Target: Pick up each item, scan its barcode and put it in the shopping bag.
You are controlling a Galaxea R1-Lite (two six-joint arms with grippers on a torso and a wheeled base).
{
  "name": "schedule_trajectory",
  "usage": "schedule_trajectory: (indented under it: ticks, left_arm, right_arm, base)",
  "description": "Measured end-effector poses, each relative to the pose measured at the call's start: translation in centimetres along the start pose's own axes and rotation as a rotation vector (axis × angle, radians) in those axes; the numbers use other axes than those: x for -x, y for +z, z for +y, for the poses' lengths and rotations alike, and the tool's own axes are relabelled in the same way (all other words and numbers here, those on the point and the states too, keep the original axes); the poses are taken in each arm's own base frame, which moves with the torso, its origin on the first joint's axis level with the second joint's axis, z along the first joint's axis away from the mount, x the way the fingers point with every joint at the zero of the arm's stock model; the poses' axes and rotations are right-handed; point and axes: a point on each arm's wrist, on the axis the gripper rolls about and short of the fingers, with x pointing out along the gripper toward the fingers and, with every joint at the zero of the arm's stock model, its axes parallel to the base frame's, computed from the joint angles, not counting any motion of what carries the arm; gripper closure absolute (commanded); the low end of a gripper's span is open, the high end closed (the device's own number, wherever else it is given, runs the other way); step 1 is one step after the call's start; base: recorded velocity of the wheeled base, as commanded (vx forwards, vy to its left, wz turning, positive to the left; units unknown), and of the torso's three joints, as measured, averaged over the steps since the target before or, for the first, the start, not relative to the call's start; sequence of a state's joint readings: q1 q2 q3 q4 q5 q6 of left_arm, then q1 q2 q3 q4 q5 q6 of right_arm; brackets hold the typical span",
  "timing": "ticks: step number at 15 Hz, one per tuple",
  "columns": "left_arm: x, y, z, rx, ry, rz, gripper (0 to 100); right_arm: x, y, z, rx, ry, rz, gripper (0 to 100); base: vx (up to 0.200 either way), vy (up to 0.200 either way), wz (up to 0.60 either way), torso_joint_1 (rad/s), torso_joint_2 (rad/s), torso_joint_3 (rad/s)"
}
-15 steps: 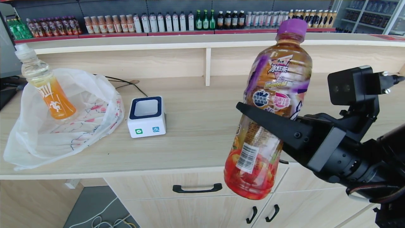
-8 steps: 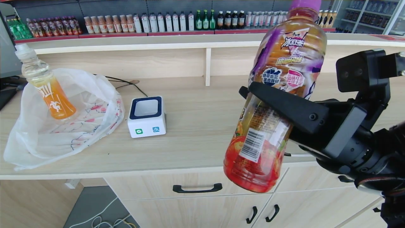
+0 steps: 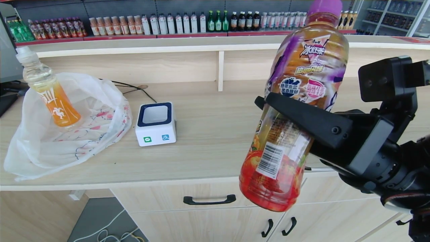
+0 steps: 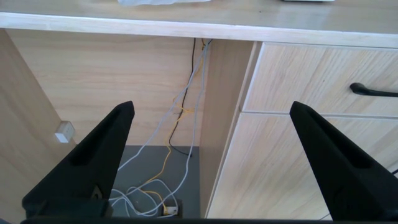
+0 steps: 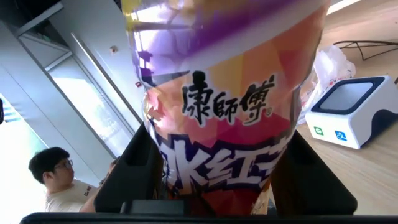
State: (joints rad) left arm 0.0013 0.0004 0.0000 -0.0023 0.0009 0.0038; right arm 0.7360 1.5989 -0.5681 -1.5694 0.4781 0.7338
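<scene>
Grips a bottle (image 5: 230, 93) between the two black jaws of the right gripper (image 5: 222, 140), one jaw pressed against each side of the label. Looks straight onto that label from very near: purple at the upper part, orange and red lower down, large print across the middle. Finds a pale wooden table (image 5: 379, 168) past the bottle. Sees on it a white scanner (image 5: 354, 118) with a dark blue frame round its top window and two small square icons, one green and one blue, on its side. Catches a thin white shopping bag (image 5: 326, 62) crumpled just behind the scanner, and a dark cable (image 5: 367, 45) looping over the table farther back.
</scene>
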Motion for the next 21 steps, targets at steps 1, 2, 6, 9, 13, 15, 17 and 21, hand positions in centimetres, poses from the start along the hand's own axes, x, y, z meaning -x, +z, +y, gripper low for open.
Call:
schedule_trajectory:
  ticks: [1,2,6,9,13,15,17,21]
  left_arm:
    - [0.0,0.0,0.0,0.000,0.000,0.000,0]
    - [0.0,0.0,0.0,0.000,0.000,0.000,0]
    - [0.0,0.0,0.0,0.000,0.000,0.000,0]
    - [0.0,0.0,0.0,0.000,0.000,0.000,0]
    - [0.0,0.0,0.0,0.000,0.000,0.000,0]
    - [0.0,0.0,0.0,0.000,0.000,0.000,0]
    - [0.0,0.0,0.0,0.000,0.000,0.000,0]
    - [0.0,0.0,0.0,0.000,0.000,0.000,0]
  right_arm:
    - [0.0,0.1,0.1,0.001,0.002,-0.002,100]
    - [0.0,0.1,0.1,0.002,0.002,-0.002,100]
    - [0.1,0.0,0.1,-0.001,0.002,0.001,100]
    - [0.4,-0.5,0.1,-0.002,-0.010,0.018,100]
    - [0.6,-0.7,0.0,0.052,-0.019,0.021,100]
    - [0.9,-1.0,-0.1,0.087,-0.031,0.033,100]
    - [1.5,-1.5,-0.2,0.149,-0.048,0.054,100]
    - [2.1,-1.9,-0.1,0.315,-0.108,0.047,100]
  base:
    - [0.000,0.000,0.00,0.000,0.00,0.000]
    - [0.000,0.000,0.00,0.000,0.00,0.000]
    - [0.000,0.000,0.00,0.000,0.00,0.000]
    - [0.000,0.000,0.00,0.000,0.00,0.000]
    - [0.000,0.000,0.00,0.000,0.00,0.000]
    - [0.000,0.000,0.00,0.000,0.00,0.000]
    - [0.000,0.000,0.00,0.000,0.00,0.000]
    - [0.000,0.000,0.00,0.000,0.00,0.000]
